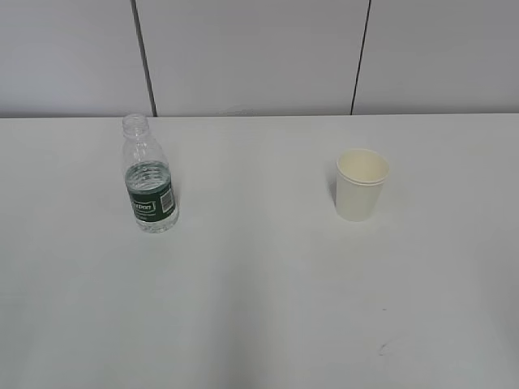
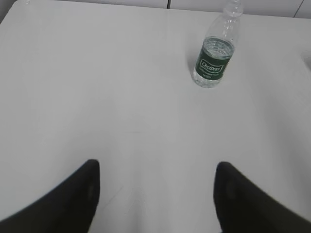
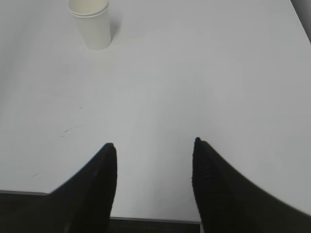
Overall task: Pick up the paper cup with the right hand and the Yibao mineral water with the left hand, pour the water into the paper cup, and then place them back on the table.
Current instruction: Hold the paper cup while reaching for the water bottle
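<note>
Exterior view showed the Yibao mineral water (image 1: 149,177) left, paper cup (image 1: 361,185) right, both upright on the tabletop (image 1: 259,308). Both jaws were spread, empty; each should probably reach straight and squeeze gently.

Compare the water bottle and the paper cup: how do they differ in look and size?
The Yibao mineral water is clear ribbed plastic with a dark green label; the paper cup is plain cream-white. The bottle is taller with a narrow neck; the cup is shorter and wide-mouthed. Both stand upright, uncapped or open, on the table.
</note>
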